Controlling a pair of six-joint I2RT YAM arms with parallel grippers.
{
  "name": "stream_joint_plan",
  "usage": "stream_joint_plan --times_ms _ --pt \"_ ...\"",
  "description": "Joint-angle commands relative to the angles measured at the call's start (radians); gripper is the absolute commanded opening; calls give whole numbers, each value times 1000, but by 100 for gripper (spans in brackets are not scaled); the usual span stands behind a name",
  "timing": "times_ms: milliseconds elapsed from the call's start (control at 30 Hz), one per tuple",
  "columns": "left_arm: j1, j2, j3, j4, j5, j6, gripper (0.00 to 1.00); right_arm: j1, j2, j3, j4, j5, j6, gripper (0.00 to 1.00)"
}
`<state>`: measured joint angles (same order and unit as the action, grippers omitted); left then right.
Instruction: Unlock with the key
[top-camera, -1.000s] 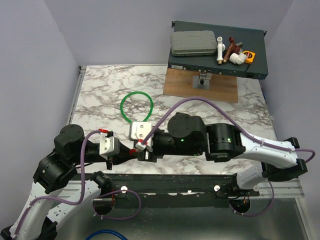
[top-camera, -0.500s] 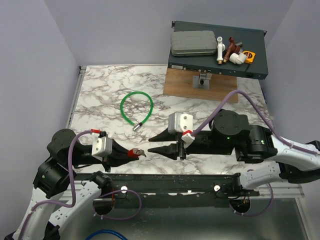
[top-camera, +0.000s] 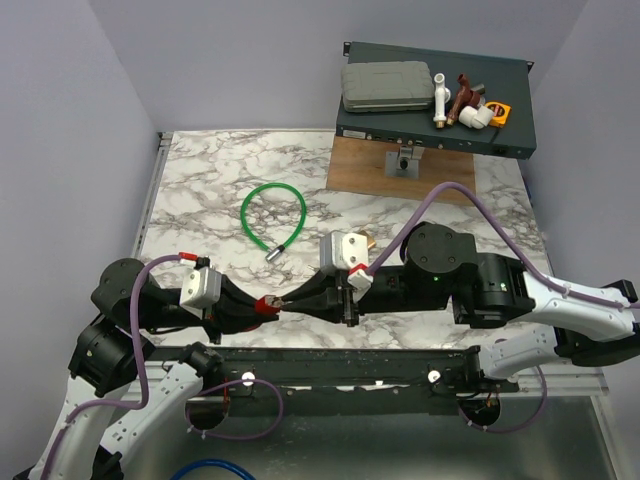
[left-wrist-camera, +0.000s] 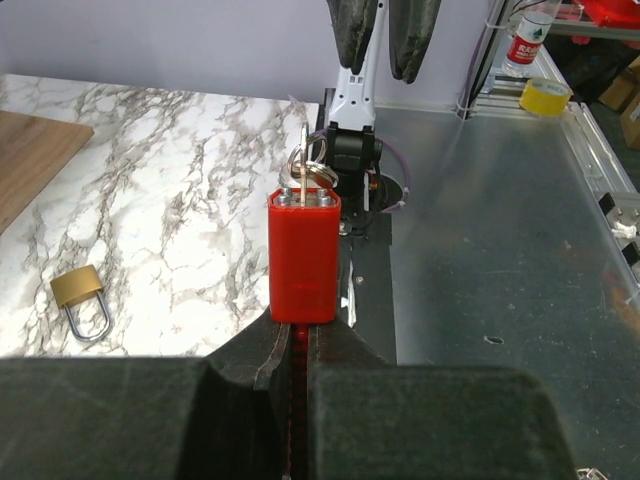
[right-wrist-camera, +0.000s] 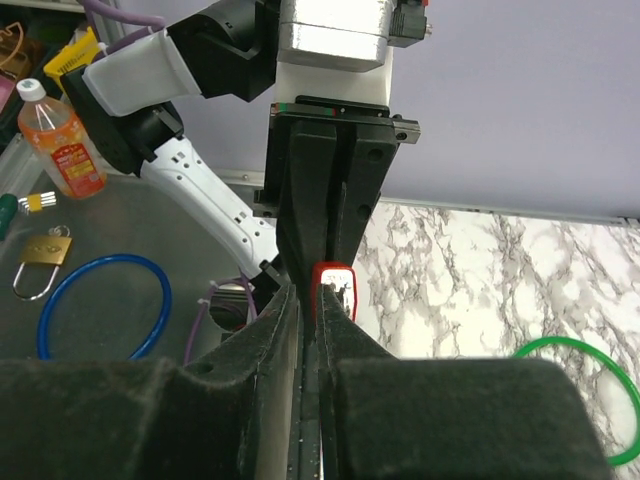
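The key shows in the left wrist view with a ring, stuck in the far end of a red padlock. My left gripper (left-wrist-camera: 300, 330) is shut on the padlock's near end and holds it high over the front part of the table. My right gripper (top-camera: 292, 298) points at it from the right. Its fingers (right-wrist-camera: 312, 295) are open by only a narrow slit. The padlock's end (right-wrist-camera: 335, 285) sits just past the tips, which may be pinching the key. A brass padlock (left-wrist-camera: 82, 300) lies on the marble.
A green cable loop (top-camera: 273, 213) lies on the marble behind both grippers. A wooden board (top-camera: 402, 170) and a dark case (top-camera: 435, 100) with fittings stand at the back right. Below the table's near edge are a blue ring (right-wrist-camera: 100, 305), a bottle (right-wrist-camera: 60, 140) and another padlock (right-wrist-camera: 40, 255).
My right gripper pulled away to the right, then came back left to the key with its jaws narrowing. My left gripper drew back slightly, still holding the padlock.
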<state>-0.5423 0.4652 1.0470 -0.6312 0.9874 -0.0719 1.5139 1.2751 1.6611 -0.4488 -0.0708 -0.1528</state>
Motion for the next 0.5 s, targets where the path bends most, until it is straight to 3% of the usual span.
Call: stream_joint_plan --times_ms 0,467 --pt "10 -15 4 26 38 -13 0 -8 3 -7 29 -13 15 14" --pt "12 -14 11 21 50 10 0 -53 43 36 -10 -25 63 13"
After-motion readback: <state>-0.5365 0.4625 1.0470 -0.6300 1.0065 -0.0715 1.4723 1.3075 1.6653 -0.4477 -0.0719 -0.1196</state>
